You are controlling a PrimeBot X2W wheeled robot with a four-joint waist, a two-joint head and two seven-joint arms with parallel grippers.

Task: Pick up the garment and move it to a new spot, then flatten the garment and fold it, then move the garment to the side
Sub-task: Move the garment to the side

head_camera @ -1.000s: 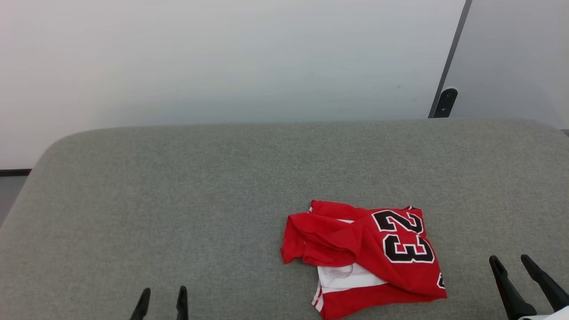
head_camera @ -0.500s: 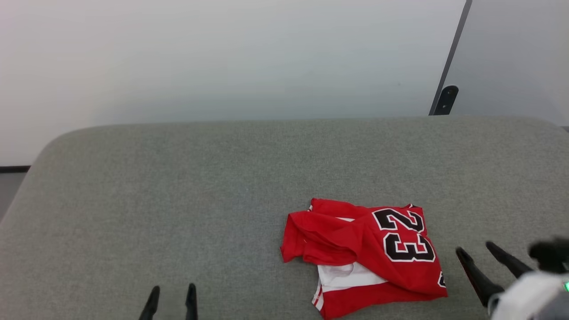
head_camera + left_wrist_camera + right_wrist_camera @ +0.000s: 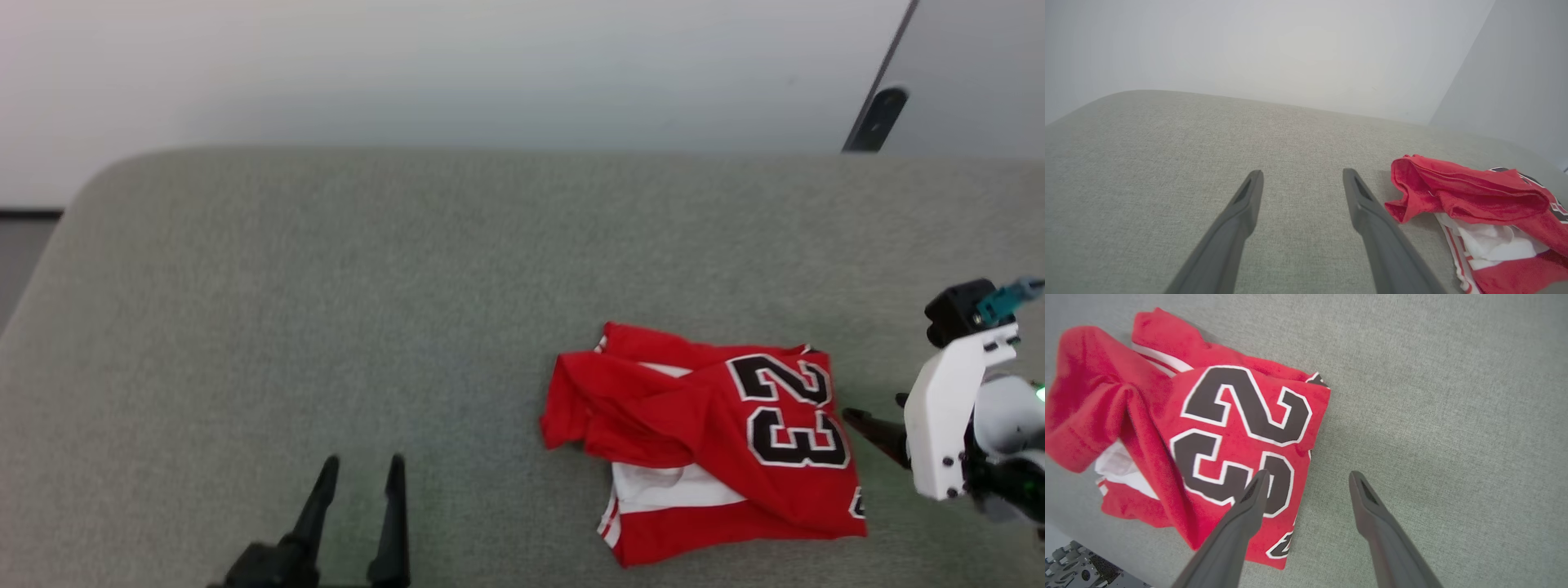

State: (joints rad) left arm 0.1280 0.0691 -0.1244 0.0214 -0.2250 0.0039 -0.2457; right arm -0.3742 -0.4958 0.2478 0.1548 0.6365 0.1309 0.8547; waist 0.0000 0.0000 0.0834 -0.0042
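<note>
Red garment (image 3: pixel 702 457) with black "23", crumpled, on grey cushion, right of centre

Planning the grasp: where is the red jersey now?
Head view: the red jersey lies crumpled on the grey cushion, lower right of centre, beside the open right gripper.

You see the garment (image 3: pixel 678 408) as soft, matt red cloth with a smoother printed number. The bench (image 3: pixel 326 286) is covered in coarse grey woven fabric. The left gripper (image 3: pixel 1302 172) has fingers (image 3: pixel 1241 220) of smooth, dark, matt plastic, and the right wrist housing (image 3: pixel 947 425) is smooth white plastic.
</note>
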